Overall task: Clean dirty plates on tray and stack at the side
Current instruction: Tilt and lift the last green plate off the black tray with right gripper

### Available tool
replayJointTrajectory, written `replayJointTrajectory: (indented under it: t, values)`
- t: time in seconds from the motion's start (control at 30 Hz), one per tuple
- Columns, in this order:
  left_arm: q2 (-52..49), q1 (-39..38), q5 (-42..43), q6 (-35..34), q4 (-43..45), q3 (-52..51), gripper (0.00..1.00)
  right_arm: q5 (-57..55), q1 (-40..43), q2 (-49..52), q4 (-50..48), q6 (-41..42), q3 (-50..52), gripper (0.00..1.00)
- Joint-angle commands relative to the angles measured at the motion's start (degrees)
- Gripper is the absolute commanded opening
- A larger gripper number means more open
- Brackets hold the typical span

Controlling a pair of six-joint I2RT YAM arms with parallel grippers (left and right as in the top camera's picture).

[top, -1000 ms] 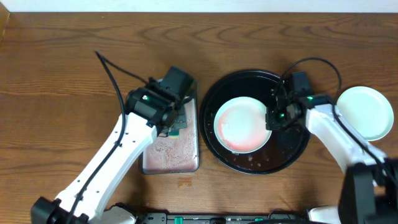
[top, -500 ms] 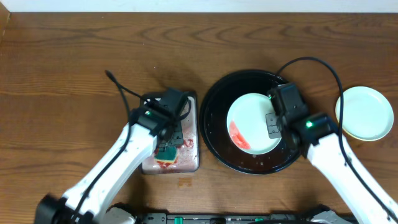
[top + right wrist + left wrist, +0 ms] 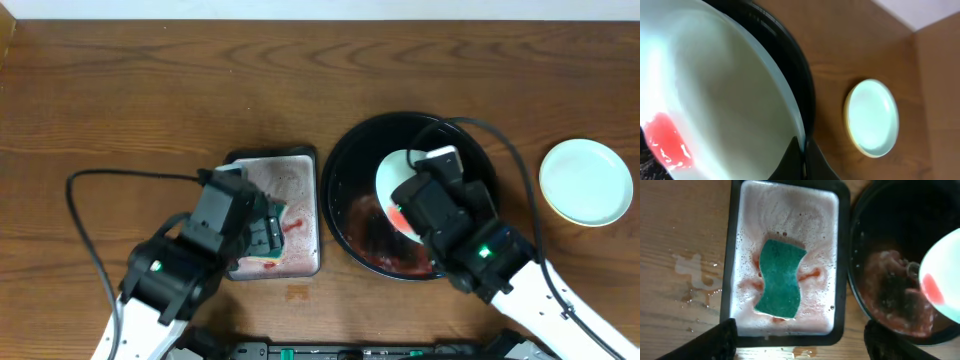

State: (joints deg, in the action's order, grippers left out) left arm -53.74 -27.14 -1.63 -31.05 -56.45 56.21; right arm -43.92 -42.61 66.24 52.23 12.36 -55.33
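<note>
Grip state, right arm: the right gripper [image 3: 803,157] was clamped on the rim of the smeared plate [image 3: 725,95]. In the right wrist view its two dark fingertips met at the plate's lower edge, with the rim pinched between them. The smeared plate was pale mint-white and was held tilted above the tray [image 3: 345,170], clear of the tray floor. In the overhead view it was over the tray's right half, partly covered by the arm. A red smear [image 3: 667,142] sat on the plate's inner face near its lower left edge, well away from the pinch point. Reddish wet residue [image 3: 890,295] lay on the glossy black tray floor below and to the left of the plate.

Grip state, left arm: the left gripper [image 3: 800,342] was spread wide, with nothing between its fingers. It hung above the near end of the silver pan [image 3: 300,160]. The green sponge [image 3: 780,279] lay flat in pink foamy water in the middle of the pan, apart from both fingers. The pan stood just beside the tray, on its left.

A second, clean plate [image 3: 586,181] rested on the tabletop [image 3: 120,100] to the right of the tray, apart from its rim. A yellowish edge showed beneath it; whether that was another plate could not be determined.
</note>
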Motion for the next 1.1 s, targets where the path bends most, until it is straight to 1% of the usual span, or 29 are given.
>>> replayJointTrajectory:
  t: [0.0, 0.23, 0.5, 0.7, 0.93, 1.07]
  values:
    - [1.29, 0.22, -0.09, 0.61, -0.17, 0.39, 0.82, -9.81, -3.5, -0.66, 0.22, 0.0, -0.02, 0.01]
    - [1.14, 0.22, -0.07, 0.59, -0.17, 0.37, 0.82, -19.39, -10.05, -0.66, 0.81, 0.0, -0.02, 0.01]
    - [0.57, 0.22, -0.07, 0.59, -0.2, 0.37, 0.83, -24.13, -15.91, -0.66, 1.6, -0.87, -0.02, 0.01]
    - [0.57, 0.22, -0.09, 0.59, -0.2, 0.37, 0.83, -27.91, -18.4, -0.66, 2.91, -0.9, -0.02, 0.01]
    - [0.57, 0.22, -0.07, 0.59, -0.2, 0.37, 0.83, -30.75, -20.96, -0.61, 2.89, -4.15, -0.02, 0.01]
    - [0.57, 0.22, -0.07, 0.59, -0.2, 0.37, 0.83, -32.24, -21.88, -0.61, 2.86, -4.31, -0.02, 0.01]
